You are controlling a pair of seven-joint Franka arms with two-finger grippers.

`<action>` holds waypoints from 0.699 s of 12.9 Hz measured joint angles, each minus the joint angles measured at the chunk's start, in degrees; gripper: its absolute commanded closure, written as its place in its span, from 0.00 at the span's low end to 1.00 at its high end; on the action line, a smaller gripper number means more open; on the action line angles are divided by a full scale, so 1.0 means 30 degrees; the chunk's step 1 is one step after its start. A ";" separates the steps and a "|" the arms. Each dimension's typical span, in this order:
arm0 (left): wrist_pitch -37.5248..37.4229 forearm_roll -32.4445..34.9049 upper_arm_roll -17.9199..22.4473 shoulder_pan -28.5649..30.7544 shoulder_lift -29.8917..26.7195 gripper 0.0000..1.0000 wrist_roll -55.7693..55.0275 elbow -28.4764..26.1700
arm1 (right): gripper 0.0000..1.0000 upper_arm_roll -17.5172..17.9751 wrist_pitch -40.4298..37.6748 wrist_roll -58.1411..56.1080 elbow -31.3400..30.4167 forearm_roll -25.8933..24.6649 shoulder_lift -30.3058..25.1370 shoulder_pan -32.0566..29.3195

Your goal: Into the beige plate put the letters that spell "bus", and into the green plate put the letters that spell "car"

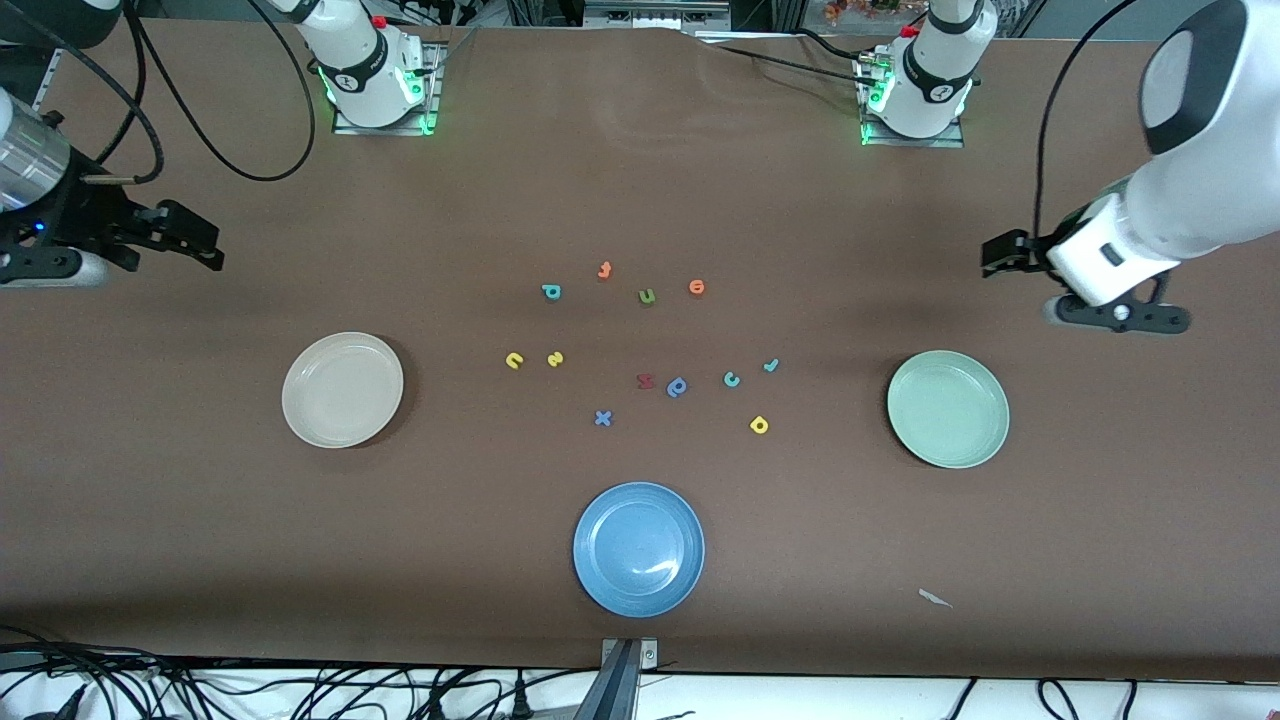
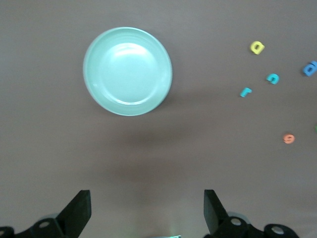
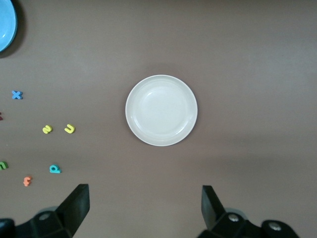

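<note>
Both arms are moving at the table's ends, each claw spread wide and holding nothing. The left gripper point(image 2: 146, 213) hangs over bare table toward the left arm's end, near the green plate point(image 1: 948, 409), which is empty. The right gripper point(image 3: 143, 210) hangs over bare table toward the right arm's end, near the beige plate point(image 1: 343, 389), also empty. All the letters lie loose on the table between the two plates. The yellow "u" point(image 1: 514, 361) and yellow "s" point(image 1: 555, 359) sit side by side, closest to the beige plate, with the teal "b" point(image 1: 551, 292) farther from the front camera. The teal "c" point(image 1: 732, 380) and teal "r" point(image 1: 770, 366) lie close together toward the green plate, the yellow "a" point(image 1: 759, 425) a little nearer the camera. The blue plate point(image 1: 639, 549) sits nearest the camera.
</note>
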 measured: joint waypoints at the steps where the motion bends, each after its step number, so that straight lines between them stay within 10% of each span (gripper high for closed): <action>1: 0.0223 -0.0253 -0.0018 -0.0297 0.0426 0.00 0.0000 0.0221 | 0.00 0.0034 0.0104 0.0398 -0.0058 0.0006 0.0131 0.0359; 9: 0.7036 -0.0291 -0.0127 -0.3468 0.6952 0.00 -0.0058 0.2811 | 0.00 0.0172 0.2769 0.4452 -0.2258 0.0108 0.1464 0.4139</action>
